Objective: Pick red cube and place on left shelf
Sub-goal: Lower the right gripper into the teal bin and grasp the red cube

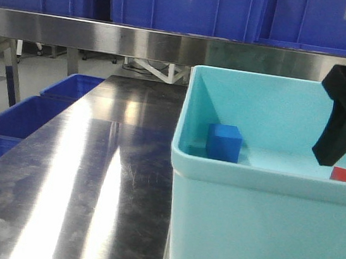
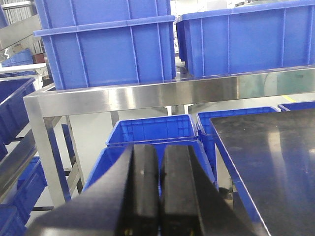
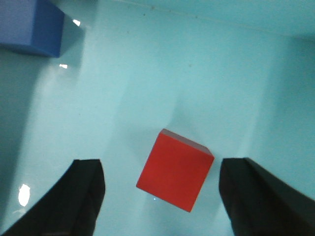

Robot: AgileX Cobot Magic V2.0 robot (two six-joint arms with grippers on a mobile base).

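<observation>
1. The right fingers [image 3: 83, 191] stand wide apart inside the turquoise tub [image 1: 264, 212], one on each side of the red cube [image 3: 174, 169].
2. The red cube lies on the tub floor between those fingers. It is turned so that its corners, not its flat faces, point towards them.
3. The cube's corner comes just beside the finger on the picture's right, while a wider strip of bare floor separates it from the other finger. Neither finger touches it.
4. The blue cube [image 3: 32, 27] sits ahead of the fingers and well off to the wider side, leaving open floor around the red cube.
5. The front view shows the tub's rim above the fingertips, so its walls surround them.
6. The left fingers [image 2: 145, 191] are pressed together with only a thin seam between them, holding nothing.
7. Beside them runs the edge of the steel worktop [image 1: 90, 176]. Ahead and above is the bright rail of the left shelf [image 1: 108, 37], carrying blue crates [image 1: 183, 3] along its front edge.
</observation>
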